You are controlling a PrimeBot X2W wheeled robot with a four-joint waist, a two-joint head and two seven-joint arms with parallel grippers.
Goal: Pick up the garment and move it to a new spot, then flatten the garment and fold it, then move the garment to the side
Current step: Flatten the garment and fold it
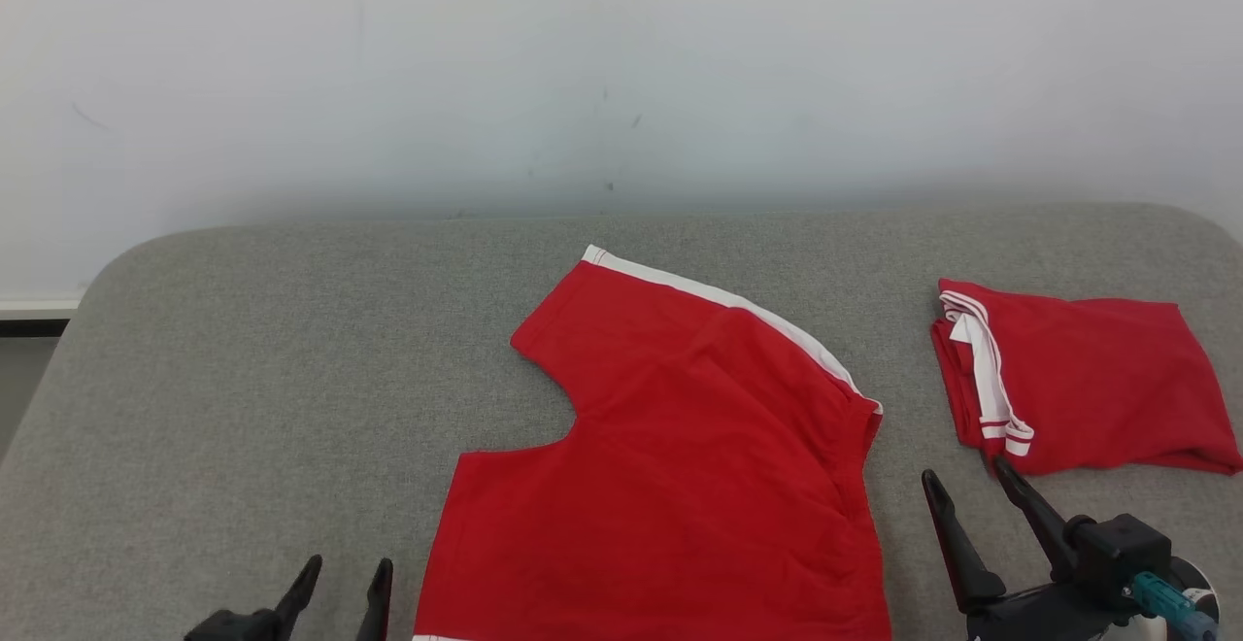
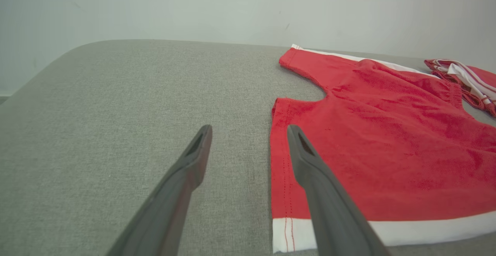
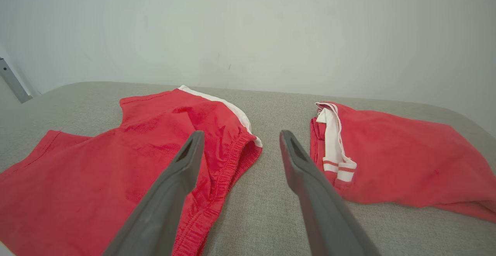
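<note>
You have the red shorts (image 1: 680, 466) lying spread out on the grey table (image 1: 243, 379), about the middle and close to its near edge. Your left gripper (image 1: 350, 563) hangs just off the shorts' left hem, fingers apart and holding nothing. In its wrist view one finger lies over the hem and the other over bare table. Your right gripper (image 1: 963, 472) is beside the elastic waistband, fingers apart and empty, over the gap between the shorts and a folded red garment (image 1: 1088, 379) lying apart on the right.
</note>
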